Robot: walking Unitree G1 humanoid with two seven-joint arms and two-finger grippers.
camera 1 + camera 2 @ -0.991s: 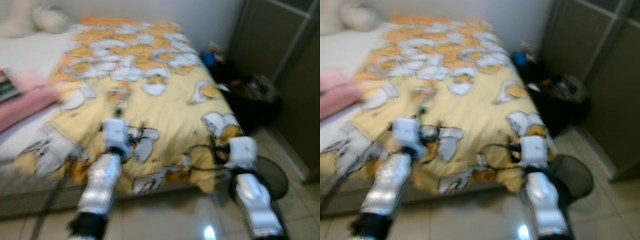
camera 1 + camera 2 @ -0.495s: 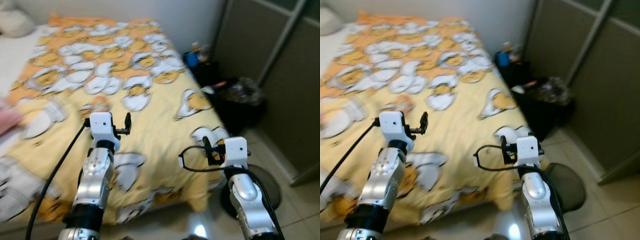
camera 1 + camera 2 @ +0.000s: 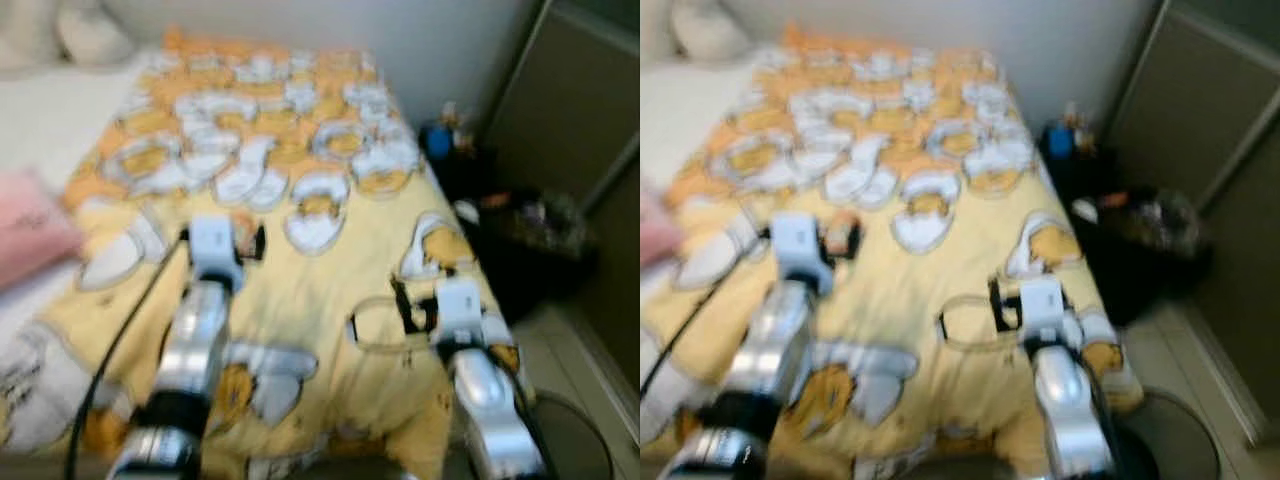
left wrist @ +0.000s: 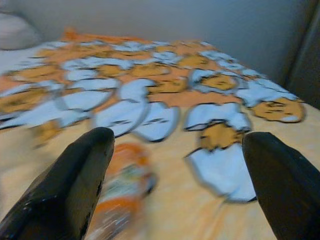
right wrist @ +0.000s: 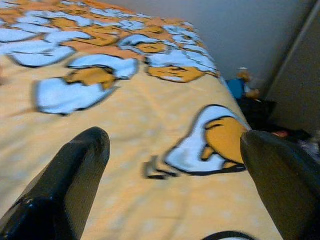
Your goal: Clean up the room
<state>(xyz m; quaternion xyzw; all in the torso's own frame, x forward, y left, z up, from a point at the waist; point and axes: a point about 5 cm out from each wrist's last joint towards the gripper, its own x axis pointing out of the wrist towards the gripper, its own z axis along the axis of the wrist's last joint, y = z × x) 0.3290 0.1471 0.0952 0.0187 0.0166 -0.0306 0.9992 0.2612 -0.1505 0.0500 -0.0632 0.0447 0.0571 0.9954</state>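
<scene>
1. A bed (image 3: pixel 330 290) with a yellow blanket (image 3: pixel 340 270) is before the robot; the blanket carries a print of white and orange egg figures. The head pictures are blurred.
2. The left gripper (image 4: pixel 180 185) is held over the blanket, on the robot's left side. Its two black fingers (image 4: pixel 70 185) stand wide apart and hold nothing.
3. An orange bottle (image 4: pixel 122 187) lies on the blanket, close in front of the left gripper. In the left wrist view it is just beside one finger, partly behind it. It is too blurred to tell if they touch.
4. In the left eye view the bottle (image 3: pixel 243 228) shows as a small orange spot right by the left gripper (image 3: pixel 258 243).
5. The right gripper (image 5: pixel 175 190) is over the blanket near the bed's right edge. Its fingers (image 5: pixel 65 190) are also wide apart, with nothing between them.
6. A pink cloth (image 3: pixel 30 240) lies on the left part of the bed, on a white sheet (image 3: pixel 60 120).
7. A pillow (image 3: pixel 90 35) lies at the far left end of the bed.
8. To the right of the bed, on the floor, there is a dark pile of things (image 3: pixel 520 240), with something blue (image 3: pixel 437 140) near the wall. I cannot tell what they are.
9. A black cable (image 3: pixel 110 350) runs along the left arm.
</scene>
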